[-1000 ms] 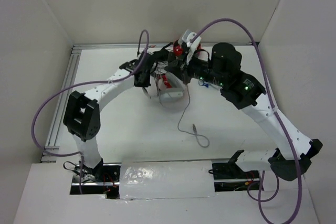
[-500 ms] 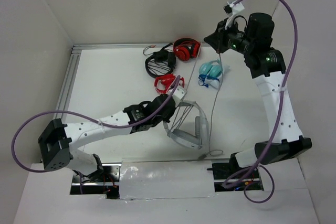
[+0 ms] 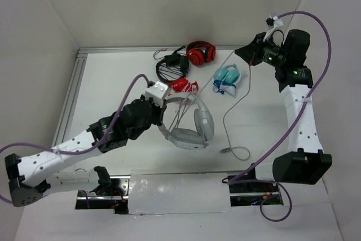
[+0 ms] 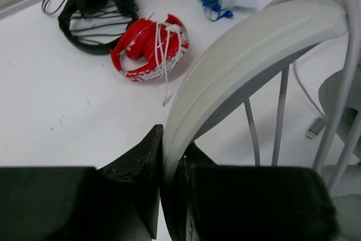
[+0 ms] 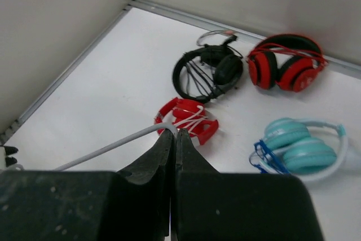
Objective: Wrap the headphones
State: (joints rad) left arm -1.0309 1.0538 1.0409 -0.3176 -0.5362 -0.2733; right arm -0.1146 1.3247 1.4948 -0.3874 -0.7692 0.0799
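The light grey-white headphones point(image 3: 194, 123) hang in the middle of the table, held by the headband point(image 4: 248, 60). My left gripper point(image 3: 160, 112) is shut on that headband point(image 4: 169, 156). Several turns of the grey cable point(image 4: 280, 114) run across the headband's arc. My right gripper point(image 3: 248, 60) is raised at the back right and shut on the thin grey cable point(image 5: 113, 147). The cable point(image 3: 240, 97) runs from it down to the table, and its plug point(image 3: 225, 151) lies near the front.
Other headphones lie at the back: a black pair point(image 3: 172, 66), a large red pair point(image 3: 200, 53), a small red pair point(image 3: 181, 86) wrapped in white cord, and a light blue pair point(image 3: 227, 78). White walls enclose the table.
My left gripper has carried the headphones up and back towards the middle. My right gripper has moved right with the cable; the plug now lies further right.
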